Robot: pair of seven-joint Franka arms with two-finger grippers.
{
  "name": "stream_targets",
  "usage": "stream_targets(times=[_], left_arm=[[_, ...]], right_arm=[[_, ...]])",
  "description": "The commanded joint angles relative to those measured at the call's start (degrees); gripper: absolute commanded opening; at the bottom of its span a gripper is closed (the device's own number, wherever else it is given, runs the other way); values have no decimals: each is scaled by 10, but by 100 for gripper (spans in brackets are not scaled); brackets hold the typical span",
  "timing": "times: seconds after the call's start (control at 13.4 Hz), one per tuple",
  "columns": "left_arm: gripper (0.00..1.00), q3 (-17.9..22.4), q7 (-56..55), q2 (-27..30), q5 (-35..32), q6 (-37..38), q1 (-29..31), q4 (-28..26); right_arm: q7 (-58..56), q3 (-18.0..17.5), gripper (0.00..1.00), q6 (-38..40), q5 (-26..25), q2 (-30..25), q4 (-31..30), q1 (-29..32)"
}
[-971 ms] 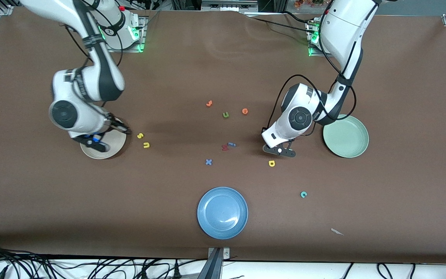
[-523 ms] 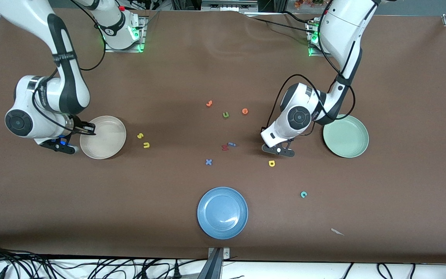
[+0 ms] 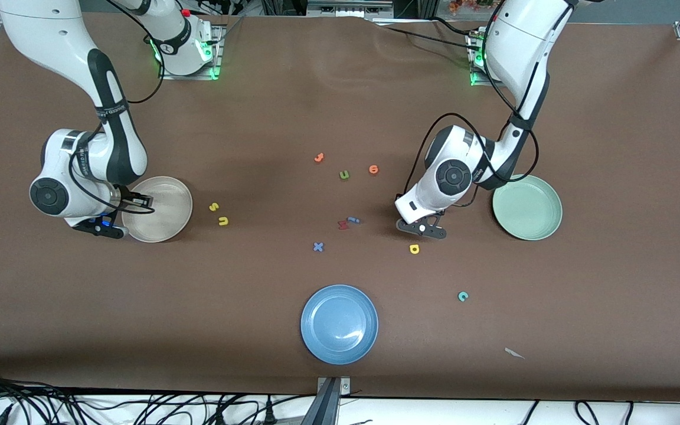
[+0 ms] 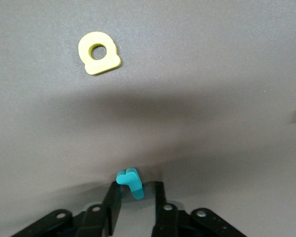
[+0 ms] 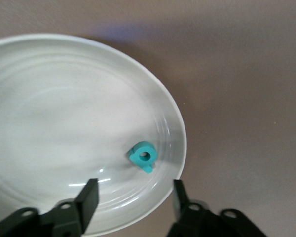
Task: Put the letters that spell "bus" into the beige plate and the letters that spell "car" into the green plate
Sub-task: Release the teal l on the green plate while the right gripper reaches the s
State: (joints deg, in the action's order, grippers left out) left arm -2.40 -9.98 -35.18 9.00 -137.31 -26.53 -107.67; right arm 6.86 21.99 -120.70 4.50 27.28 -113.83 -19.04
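The beige plate (image 3: pixel 166 200) (image 5: pixel 64 108) holds the teal "b" (image 5: pixel 143 157) near its rim. My right gripper (image 3: pixel 110 229) (image 5: pixel 134 197) hangs open and holds nothing over that rim, at the side toward the right arm's end. The yellow "s" (image 3: pixel 214 206) and yellow "u" (image 3: pixel 222 221) lie beside the plate. My left gripper (image 3: pixel 422 229) (image 4: pixel 135 197) is down at the table, open around the teal-blue "r" (image 4: pixel 130 182). One finger touches the "r"; a small gap shows at the other. The yellow "a" (image 3: pixel 414 249) (image 4: pixel 99 53) lies close by. The teal "c" (image 3: pixel 463 296) lies nearer the camera. The green plate (image 3: pixel 527 206) holds nothing.
A blue plate (image 3: pixel 339 323) sits near the front edge. Mid-table lie two orange letters (image 3: pixel 319 157) (image 3: pixel 373 169), an olive "u" (image 3: pixel 344 175), a red letter (image 3: pixel 343 224) touching a small blue one (image 3: pixel 353 220), and a blue "x" (image 3: pixel 317 247). A paper scrap (image 3: pixel 514 353) lies near the front.
My right gripper has opened, leaving the teal "b" in the beige plate, and moved from over the plate to its rim. My left gripper has shifted slightly.
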Motion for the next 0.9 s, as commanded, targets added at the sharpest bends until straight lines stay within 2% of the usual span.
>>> stream_targets(times=[0.0,0.15,0.52,0.82], left_arm=[[22,6,6,-3,17,-8,-8,2],[0,6,7,-3,17,-8,-8,2],[0,6,16,13,10,-7,0,1],[0,6,76,82,10,47,81,-14]], right_arm=[[1,-21,99,32,12,-49,5,-6],[16,-61,99,32,12,-69,9,-6],[71,-149,99,2,21,-65,17,-7],[-3,-183,98,-52,17,-32,5,-7]])
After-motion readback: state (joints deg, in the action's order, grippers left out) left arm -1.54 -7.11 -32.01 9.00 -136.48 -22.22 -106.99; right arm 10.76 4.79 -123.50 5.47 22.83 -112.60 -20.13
